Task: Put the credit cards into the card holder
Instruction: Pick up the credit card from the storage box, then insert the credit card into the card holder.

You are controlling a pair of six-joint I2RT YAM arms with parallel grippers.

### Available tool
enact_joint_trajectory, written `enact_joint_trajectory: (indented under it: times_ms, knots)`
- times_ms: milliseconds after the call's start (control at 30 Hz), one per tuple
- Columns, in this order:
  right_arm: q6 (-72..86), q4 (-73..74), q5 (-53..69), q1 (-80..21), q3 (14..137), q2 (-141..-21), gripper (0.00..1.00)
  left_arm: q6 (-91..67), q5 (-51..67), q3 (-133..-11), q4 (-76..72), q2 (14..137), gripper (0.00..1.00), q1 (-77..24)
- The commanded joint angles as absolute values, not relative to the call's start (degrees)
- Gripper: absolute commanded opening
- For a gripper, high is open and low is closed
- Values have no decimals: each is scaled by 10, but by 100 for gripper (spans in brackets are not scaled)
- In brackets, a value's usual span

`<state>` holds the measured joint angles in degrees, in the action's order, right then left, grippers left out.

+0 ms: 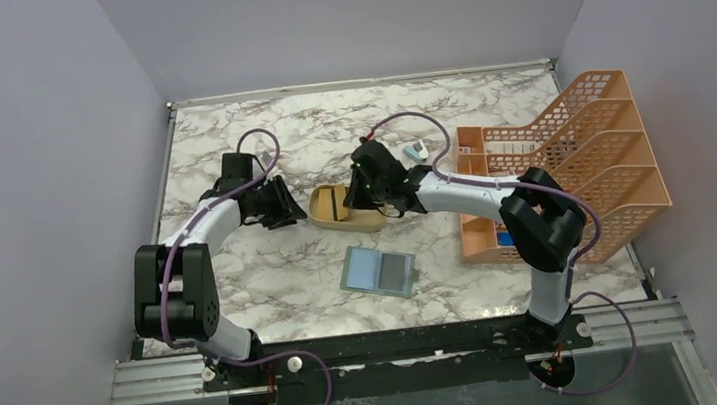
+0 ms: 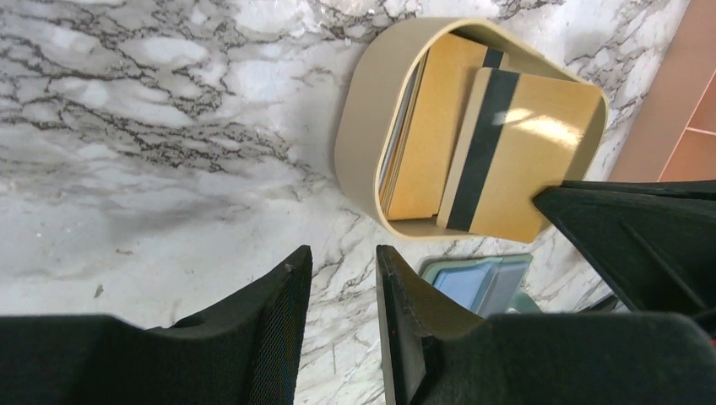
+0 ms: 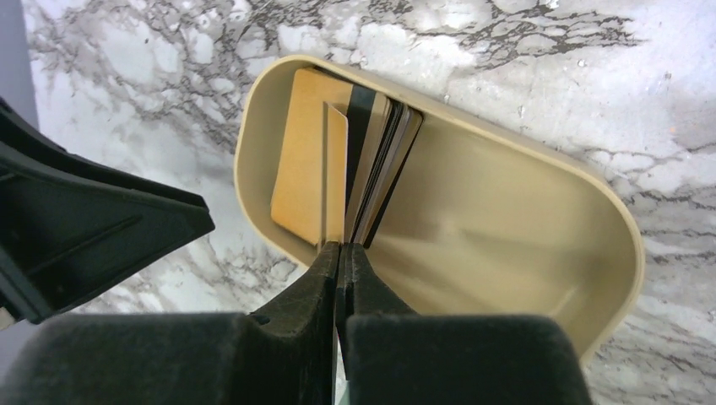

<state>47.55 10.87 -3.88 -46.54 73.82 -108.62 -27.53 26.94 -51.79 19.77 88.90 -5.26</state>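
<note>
My right claw (image 3: pixel 339 253) is pinched shut on a tan card (image 2: pixel 540 126), held tilted in the dish (image 3: pixel 625 245); the other cards (image 3: pixel 380 160) stand just ahead of its tips. It looks thin, stiff, slick and light, so I'd grip deep on the edge. My left claw (image 2: pixel 340 263) hangs narrow and empty beside the dish. The holder (image 1: pixel 379 271) lies open on the surface (image 1: pixel 281 271) behind both

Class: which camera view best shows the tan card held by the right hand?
The left wrist view: the tan card faces the camera, black stripe plain, tilted over the tan dish. The right wrist view shows it nearly edge-on in the shut right hand. In the top view it can be made out, but small.
</note>
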Motion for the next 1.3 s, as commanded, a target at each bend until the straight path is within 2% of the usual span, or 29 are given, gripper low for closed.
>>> enact_joint_trajectory:
  times_ms: [0, 267, 433, 833, 1033, 1267]
  knots:
    - [483, 100, 1, -468, 705, -1037, 1, -260, 277, -504, 214, 842, 37, -54]
    - [493, 116, 32, -467, 647, -947, 1, -263, 317, -476, 224, 797, 36, -78]
    - [497, 116, 51, -468, 585, -874, 1, -284, 306, -460, 218, 783, 35, -137]
    - [523, 133, 90, -467, 429, -720, 1, -344, 274, -374, 147, 747, 19, -217]
    - [527, 142, 113, -467, 400, -724, 1, -362, 265, -327, 94, 752, 4, -228]
    - [547, 109, 150, -468, 368, -752, 1, -372, 266, -300, 73, 766, 3, -238]
